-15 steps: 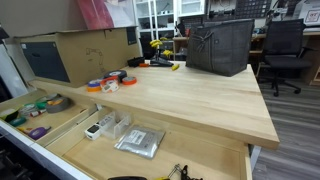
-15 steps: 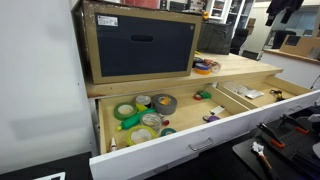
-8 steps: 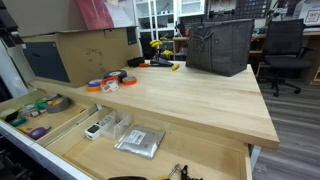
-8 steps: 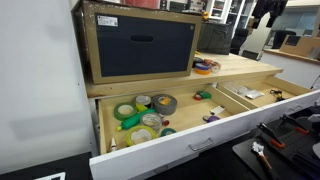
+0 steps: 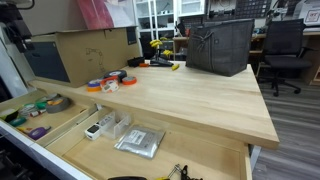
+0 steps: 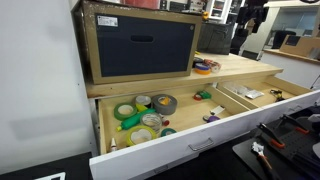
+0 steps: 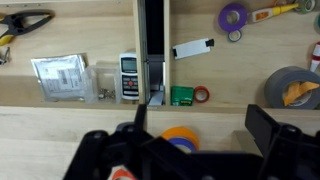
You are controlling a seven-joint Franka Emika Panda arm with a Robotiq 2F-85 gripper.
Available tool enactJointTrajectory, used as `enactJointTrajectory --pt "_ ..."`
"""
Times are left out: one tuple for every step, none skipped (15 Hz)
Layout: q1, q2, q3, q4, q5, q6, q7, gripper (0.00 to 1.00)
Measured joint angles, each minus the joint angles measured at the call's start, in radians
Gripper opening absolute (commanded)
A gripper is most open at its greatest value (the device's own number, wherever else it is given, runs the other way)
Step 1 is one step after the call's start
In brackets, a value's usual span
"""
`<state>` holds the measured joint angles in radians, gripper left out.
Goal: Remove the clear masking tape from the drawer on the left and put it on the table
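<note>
Exterior view, clear masking tape (image 6: 151, 121), whitish translucent ring, in drawer (image 6: 180, 146)

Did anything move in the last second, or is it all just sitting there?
The dark robot arm swung leftwards across the top of an exterior view and edged into the upper-left corner of an exterior view. Its end effector took hold of nothing; the wrist view shows it open and empty. The tape rolls in the narrower light-wood drawer and the coloured rolls on the light-wood table stayed put.
</note>
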<state>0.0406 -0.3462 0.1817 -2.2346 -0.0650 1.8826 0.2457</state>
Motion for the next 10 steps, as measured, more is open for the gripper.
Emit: enactJointTrajectory --pt "0.003 0.016 0.01 0.008 -0.012 0.002 0.013 1.0" --pt "0.007 0.032 0.021 0.014 -0.024 0.002 0.029 1.0" --pt "0.014 0.047 0.031 0.019 -0.036 0.002 0.046 1.0" --pt "0.021 0.06 0.042 0.023 -0.047 0.002 0.065 1.0" --pt "0.029 0.071 0.052 0.025 -0.055 0.002 0.082 1.0" --pt "0.038 0.081 0.062 0.026 -0.066 0.002 0.101 1.0" --pt "0.047 0.091 0.074 0.026 -0.081 0.003 0.119 1.0" --pt "0.056 0.101 0.085 0.025 -0.096 0.007 0.137 1.0" --pt "0.065 0.112 0.097 0.025 -0.111 0.011 0.154 1.0" --pt "0.076 0.123 0.106 0.025 -0.125 0.017 0.169 1.0"
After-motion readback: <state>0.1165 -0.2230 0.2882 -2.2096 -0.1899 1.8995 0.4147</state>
